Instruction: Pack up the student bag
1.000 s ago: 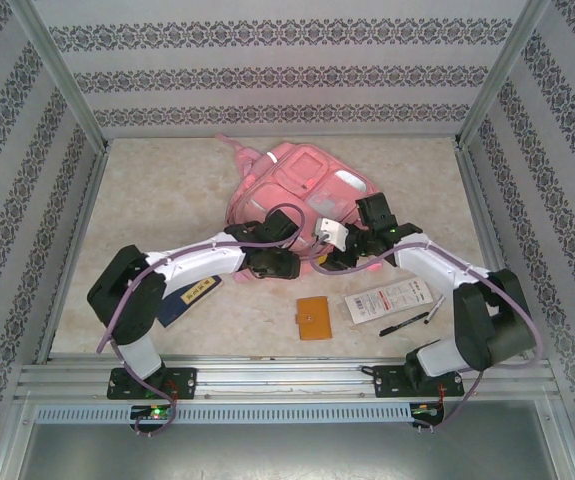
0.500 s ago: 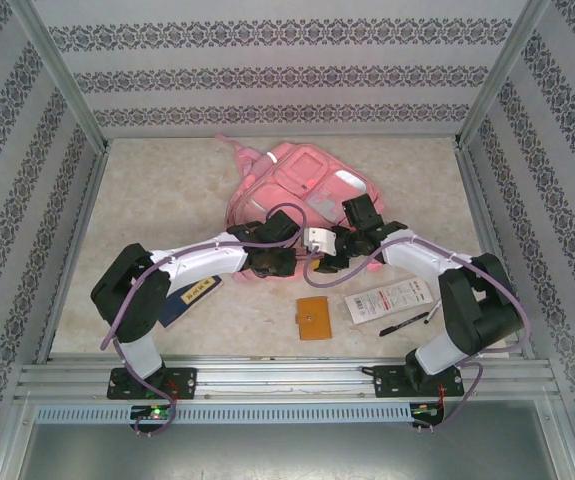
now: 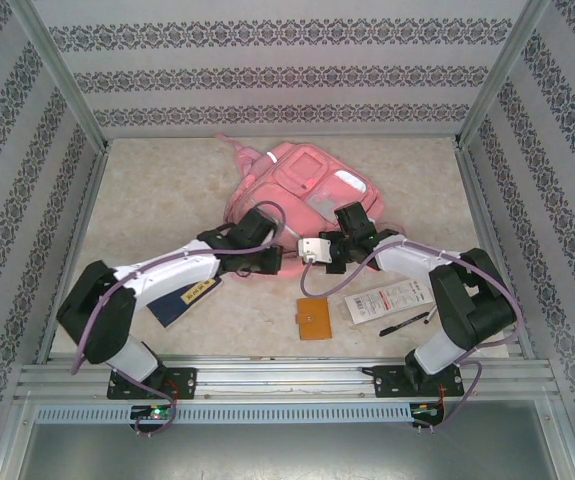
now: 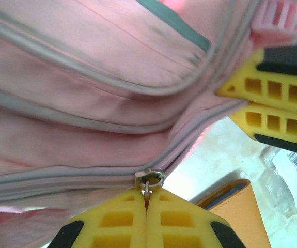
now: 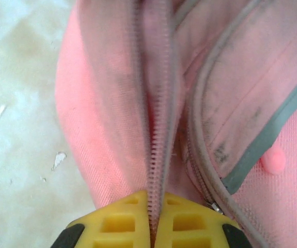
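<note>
Pink student bag (image 3: 302, 185), far centre of table (image 3: 147, 190). Clamped on zip pull (image 4: 149, 181): left gripper (image 4: 147, 206). Clamped on zip seam (image 5: 156, 129), seemingly fabric too: right gripper (image 5: 152, 212).

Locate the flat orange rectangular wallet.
Top view: the flat orange wallet lies at the near centre of the table, just left of the clear plastic packet, on the near side of the soft pink backpack.
</note>
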`<state>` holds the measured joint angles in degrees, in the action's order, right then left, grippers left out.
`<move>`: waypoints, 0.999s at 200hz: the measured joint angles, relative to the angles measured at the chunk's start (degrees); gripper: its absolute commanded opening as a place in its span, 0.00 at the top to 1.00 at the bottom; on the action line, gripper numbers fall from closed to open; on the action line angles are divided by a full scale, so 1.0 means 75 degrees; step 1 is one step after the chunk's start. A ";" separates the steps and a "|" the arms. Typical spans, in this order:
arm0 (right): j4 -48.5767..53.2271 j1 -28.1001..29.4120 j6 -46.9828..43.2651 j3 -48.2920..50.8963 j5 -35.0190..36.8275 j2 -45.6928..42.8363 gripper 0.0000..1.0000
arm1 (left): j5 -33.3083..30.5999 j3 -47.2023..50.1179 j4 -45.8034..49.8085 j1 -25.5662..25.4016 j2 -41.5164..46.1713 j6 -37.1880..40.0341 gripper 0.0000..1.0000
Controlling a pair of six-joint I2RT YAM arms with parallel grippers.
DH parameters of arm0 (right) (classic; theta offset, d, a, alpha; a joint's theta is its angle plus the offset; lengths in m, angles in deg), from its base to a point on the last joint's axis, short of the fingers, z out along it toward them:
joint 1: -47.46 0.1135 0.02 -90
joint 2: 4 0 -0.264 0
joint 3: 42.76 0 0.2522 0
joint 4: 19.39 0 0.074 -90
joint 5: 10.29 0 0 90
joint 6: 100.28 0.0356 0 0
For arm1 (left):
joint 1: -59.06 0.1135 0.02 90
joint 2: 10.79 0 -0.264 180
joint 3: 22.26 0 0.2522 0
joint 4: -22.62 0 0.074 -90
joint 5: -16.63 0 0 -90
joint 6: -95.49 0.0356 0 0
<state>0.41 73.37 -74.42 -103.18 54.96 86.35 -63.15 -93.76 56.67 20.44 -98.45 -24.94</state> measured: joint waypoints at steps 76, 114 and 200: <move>0.0035 -0.0353 0.0583 0.0134 -0.0041 -0.0731 0.44 | 0.0938 0.1556 -0.0119 0.1329 0.1381 0.1230 1.00; -0.0309 0.0793 0.1352 -0.0044 -0.0653 -0.0956 0.39 | 0.1877 0.1617 -0.0877 0.1110 0.1451 0.0944 1.00; 0.0082 0.0912 0.1276 -0.0195 -0.0641 -0.0449 1.00 | 0.1976 0.1734 -0.1373 0.1332 0.2133 0.0761 1.00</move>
<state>1.02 80.21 -64.84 -104.64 50.15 82.98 -48.33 -80.76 46.38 30.43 -82.45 -19.24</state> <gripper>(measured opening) 0.047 0.039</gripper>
